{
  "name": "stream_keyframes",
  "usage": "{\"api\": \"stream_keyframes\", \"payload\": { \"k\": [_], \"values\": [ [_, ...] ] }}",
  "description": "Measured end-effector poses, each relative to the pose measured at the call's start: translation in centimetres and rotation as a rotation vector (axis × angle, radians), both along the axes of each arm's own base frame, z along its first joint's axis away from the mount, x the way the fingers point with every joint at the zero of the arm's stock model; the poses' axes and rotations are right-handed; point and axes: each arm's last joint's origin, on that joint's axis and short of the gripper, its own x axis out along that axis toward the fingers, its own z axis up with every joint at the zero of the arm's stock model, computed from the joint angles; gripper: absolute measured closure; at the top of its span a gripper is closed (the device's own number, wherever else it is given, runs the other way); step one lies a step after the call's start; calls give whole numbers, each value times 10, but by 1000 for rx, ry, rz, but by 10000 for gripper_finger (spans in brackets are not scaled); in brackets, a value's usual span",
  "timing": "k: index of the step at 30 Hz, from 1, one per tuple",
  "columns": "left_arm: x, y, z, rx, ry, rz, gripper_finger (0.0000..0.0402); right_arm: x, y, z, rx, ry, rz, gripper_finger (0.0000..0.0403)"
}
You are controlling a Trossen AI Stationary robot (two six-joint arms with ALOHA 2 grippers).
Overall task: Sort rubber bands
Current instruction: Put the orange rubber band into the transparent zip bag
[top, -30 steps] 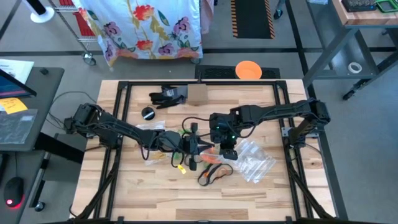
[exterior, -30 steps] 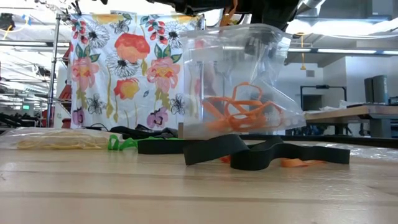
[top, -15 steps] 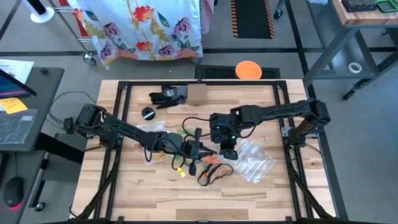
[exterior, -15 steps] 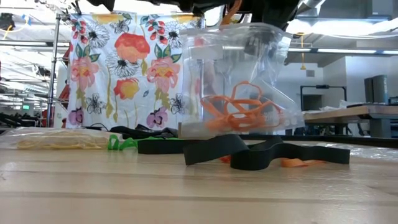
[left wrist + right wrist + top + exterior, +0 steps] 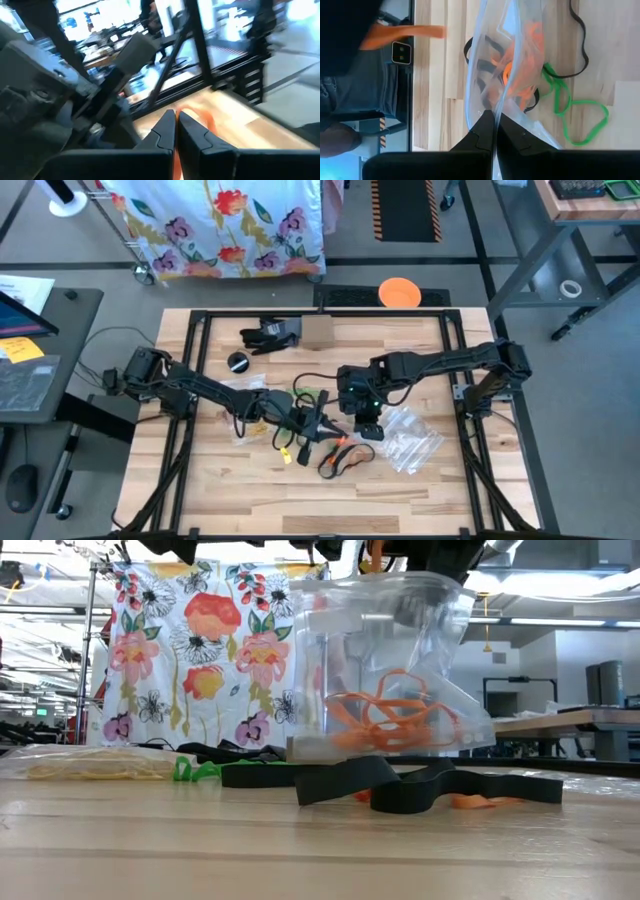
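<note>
A clear zip bag with orange rubber bands inside hangs from my right gripper, which is shut on it above the table's middle. My left gripper is level beside the bag's top, shut on one orange band. Green bands, black bands and an orange one lie loose on the wood. My left gripper pinches an orange band between its two shut fingers; the band shows in the gap and past the fingertips, clear of the table. My right gripper pinches the bag's upper edge between its two fingers, slanting down from above. The bag hangs below them, with its bottom near the table.
More clear bags lie right of the grippers. A flat bag with yellow bands lies at the left. Near the far edge are a cardboard box, a black glove-like thing and a small round black object.
My left gripper has turned on the spot, still shut on the orange band, its tip swinging a little toward the bag. The bag's top has shifted slightly and the orange bands inside have resettled.
</note>
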Motion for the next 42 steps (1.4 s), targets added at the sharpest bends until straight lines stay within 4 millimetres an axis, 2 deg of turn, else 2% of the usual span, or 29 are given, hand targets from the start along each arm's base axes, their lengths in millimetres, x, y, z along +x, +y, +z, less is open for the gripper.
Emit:
{"api": "stream_keyframes", "payload": {
  "k": [8,16,21,27,33,36,42],
  "values": [
    [0,3,6,-85,-27,-189,401,-4,11,-1,-49,-44,154,397],
    [1,8,5,-110,-10,-185,401,-4,9,-1,-54,-46,157,397],
    [0,10,-2,-98,78,-189,401,-7,8,-2,-52,-1,153,397],
    [-18,11,12,21,149,45,401,-5,-12,-2,18,119,-142,397],
    [-49,-3,37,94,174,207,401,-6,-43,4,-157,114,-463,397],
    [-59,-8,42,89,167,392,401,-8,-54,7,-207,104,-612,397],
    [-60,-5,43,-58,95,747,401,-5,-55,8,-178,108,-774,397]
  ]
}}
